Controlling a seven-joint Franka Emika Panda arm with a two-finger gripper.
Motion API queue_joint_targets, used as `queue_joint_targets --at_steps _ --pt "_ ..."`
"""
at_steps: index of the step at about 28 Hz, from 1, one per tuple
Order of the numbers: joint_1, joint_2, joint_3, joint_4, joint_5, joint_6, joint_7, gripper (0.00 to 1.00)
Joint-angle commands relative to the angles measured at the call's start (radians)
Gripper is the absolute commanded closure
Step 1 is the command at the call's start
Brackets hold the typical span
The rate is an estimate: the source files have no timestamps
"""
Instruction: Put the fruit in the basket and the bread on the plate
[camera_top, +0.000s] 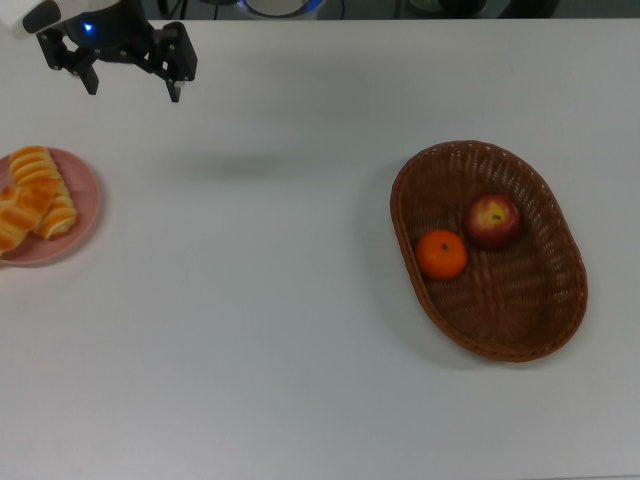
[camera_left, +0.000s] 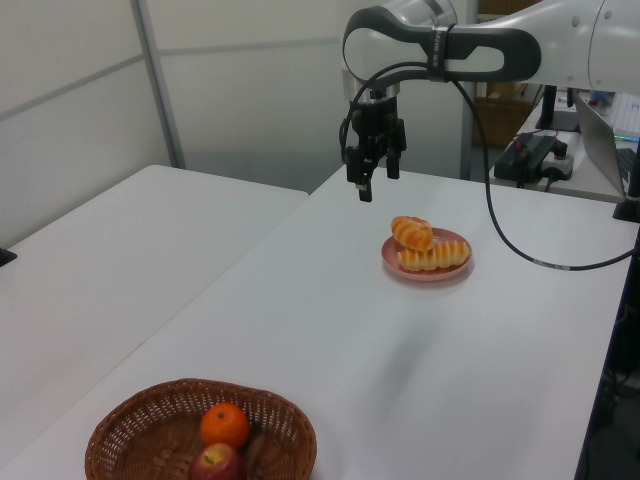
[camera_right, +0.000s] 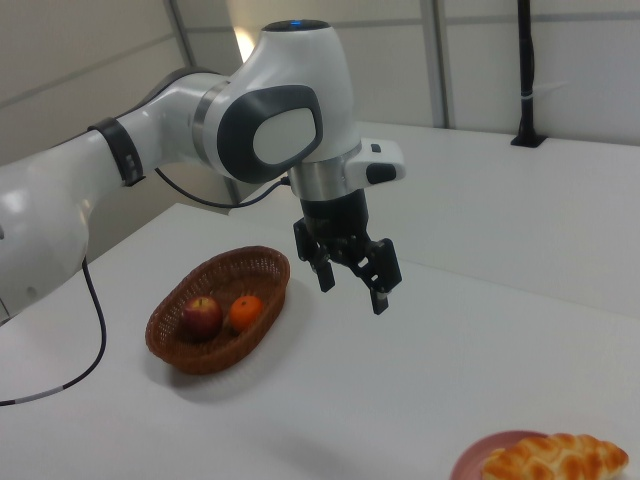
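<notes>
A red apple (camera_top: 492, 220) and an orange tangerine (camera_top: 441, 254) lie inside the brown wicker basket (camera_top: 540, 320) at the top view's right. Both show again in the left view, apple (camera_left: 216, 462) and tangerine (camera_left: 224, 424), in the basket (camera_left: 130, 415). Two golden bread rolls (camera_top: 35, 200) rest on the pink plate (camera_top: 85, 215) at the top view's left edge; in the left view the rolls (camera_left: 428, 248) lie on the plate (camera_left: 395, 262). My gripper (camera_top: 132, 90) hangs open and empty, high above the table, beyond the plate. It shows also in the left view (camera_left: 365, 185) and the right view (camera_right: 352, 288).
The white table (camera_top: 260, 330) spans the view between plate and basket. A second white table (camera_left: 90, 260) stands at the left view's left. Cables and equipment (camera_left: 535, 150) sit behind the arm in the left view.
</notes>
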Motion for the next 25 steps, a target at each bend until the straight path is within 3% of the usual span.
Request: queue_joint_targets --at_steps 1,25 --pt "0.003 -0.019 -0.004 -0.016 -0.012 -0.013 -0.020 0.00" --pt "0.011 -0.022 0.005 -0.018 -0.012 -0.022 -0.022 0.00"
